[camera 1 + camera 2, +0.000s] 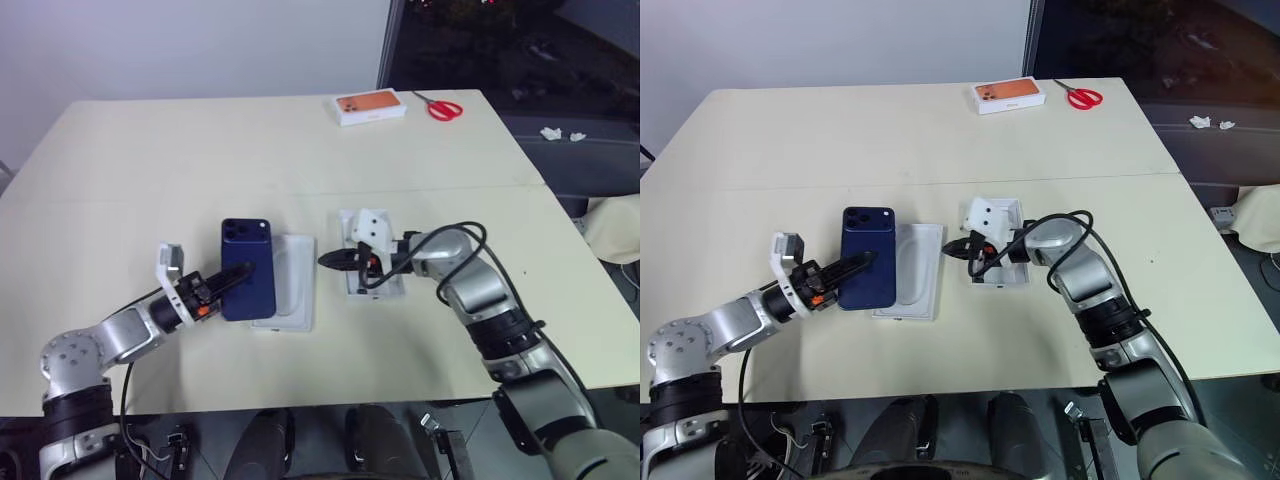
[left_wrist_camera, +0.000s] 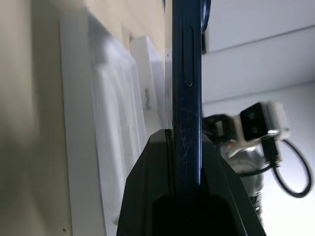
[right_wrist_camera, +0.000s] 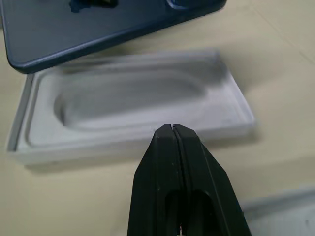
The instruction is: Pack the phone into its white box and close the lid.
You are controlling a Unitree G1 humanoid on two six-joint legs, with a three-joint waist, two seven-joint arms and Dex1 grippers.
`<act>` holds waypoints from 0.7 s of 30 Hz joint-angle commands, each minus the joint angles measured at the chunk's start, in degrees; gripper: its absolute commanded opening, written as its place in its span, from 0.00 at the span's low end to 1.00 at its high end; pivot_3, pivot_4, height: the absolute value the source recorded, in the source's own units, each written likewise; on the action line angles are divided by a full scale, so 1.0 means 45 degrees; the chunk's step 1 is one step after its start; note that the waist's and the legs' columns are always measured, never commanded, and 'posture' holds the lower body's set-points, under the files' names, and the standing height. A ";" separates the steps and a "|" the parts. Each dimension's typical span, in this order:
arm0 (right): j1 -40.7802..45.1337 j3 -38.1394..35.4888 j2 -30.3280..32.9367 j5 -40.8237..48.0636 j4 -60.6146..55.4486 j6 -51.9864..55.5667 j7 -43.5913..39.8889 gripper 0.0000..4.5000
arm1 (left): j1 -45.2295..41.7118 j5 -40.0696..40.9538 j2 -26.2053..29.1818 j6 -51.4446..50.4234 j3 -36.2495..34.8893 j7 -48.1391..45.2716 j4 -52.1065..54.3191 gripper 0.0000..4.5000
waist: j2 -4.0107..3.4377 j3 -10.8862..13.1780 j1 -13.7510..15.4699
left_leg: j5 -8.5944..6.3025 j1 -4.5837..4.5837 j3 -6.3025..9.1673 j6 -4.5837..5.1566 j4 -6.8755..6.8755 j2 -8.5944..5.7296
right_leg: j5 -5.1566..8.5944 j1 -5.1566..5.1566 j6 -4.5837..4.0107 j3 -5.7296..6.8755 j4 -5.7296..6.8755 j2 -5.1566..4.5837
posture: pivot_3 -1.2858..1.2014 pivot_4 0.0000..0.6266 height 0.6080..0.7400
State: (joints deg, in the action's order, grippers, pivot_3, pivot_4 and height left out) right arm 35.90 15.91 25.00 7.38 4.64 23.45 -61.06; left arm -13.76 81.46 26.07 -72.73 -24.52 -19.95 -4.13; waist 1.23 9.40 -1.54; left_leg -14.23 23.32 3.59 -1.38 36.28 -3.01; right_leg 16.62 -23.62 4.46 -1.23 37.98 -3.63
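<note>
Left gripper (image 1: 232, 277) is clamped on the phone (image 1: 248, 268), held flat just above the tabletop (image 1: 150, 170), overlapping the near edge of the white box (image 1: 290, 285) just beyond its tips. Right gripper (image 1: 334, 260) is pressed together, empty, above the lid (image 1: 352, 285), pointing at the box. To seat it well: slide the phone further over the recess, square up the corners, lower it level, then release.

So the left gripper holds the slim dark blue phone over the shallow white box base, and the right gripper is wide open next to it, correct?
Not quite. The right gripper is shut, its two black fingers pressed together and empty, as the right wrist view shows. The rest holds: the left gripper clamps the slim dark blue phone over the shallow white box base.
</note>
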 commanded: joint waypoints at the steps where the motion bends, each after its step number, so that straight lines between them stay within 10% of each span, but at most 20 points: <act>1: 0.0035 -0.0249 0.0037 0.0217 -0.0602 0.0074 0.0205 0.01 | -0.0519 -0.0661 0.0311 0.0307 0.0392 -0.0650 -0.0065 0.00 | -0.0001 0.0000 0.0020 | 0.0001 0.0000 0.0000 -0.0001 -0.0002 0.0002 | 0.0000 -0.0001 0.0000 0.0000 0.0000 0.0003 | 0.52 0.24 1.00; 12: 0.0066 -0.0063 -0.0021 0.0077 -0.0704 0.0115 0.0709 0.01 | -0.1195 -0.1410 -0.0075 0.0109 0.0955 -0.1497 -0.0731 0.00 | 0.0001 0.0001 0.0164 | 0.0001 0.0004 -0.0001 -0.0001 0.0007 -0.0001 | 0.0000 0.0003 0.0000 -0.0001 -0.0004 -0.0001 | 0.52 0.24 1.00; 13: 0.0073 -0.0060 -0.0021 0.0074 -0.0699 0.0119 0.0728 0.00 | -0.1227 -0.1368 -0.0118 0.0045 0.0925 -0.1504 -0.0781 0.22 | 0.0002 0.0001 0.0164 | 0.0001 0.0004 -0.0001 -0.0001 0.0007 -0.0001 | 0.0000 0.0003 0.0000 0.0000 -0.0004 -0.0001 | 0.52 0.24 1.00; 21: 0.0075 0.0128 -0.0173 -0.0005 -0.0640 0.0124 0.0869 0.00 | -0.1225 -0.1835 -0.0070 0.0078 0.1086 -0.1626 -0.0509 1.00 | 0.0000 0.0001 0.0157 | 0.0002 -0.0013 0.0000 -0.0001 0.0010 -0.0001 | 0.0000 0.0025 0.0000 0.0002 -0.0001 0.0000 | 0.52 0.24 1.00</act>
State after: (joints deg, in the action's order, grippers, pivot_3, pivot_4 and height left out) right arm 35.82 16.68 24.58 7.08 4.12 24.40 -57.44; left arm -18.91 73.83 25.47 -72.35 -19.17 -27.50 -6.91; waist 1.23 9.40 -0.83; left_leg -14.22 23.24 3.59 -1.39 36.33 -3.02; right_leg 16.62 -23.48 4.46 -1.23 37.97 -3.63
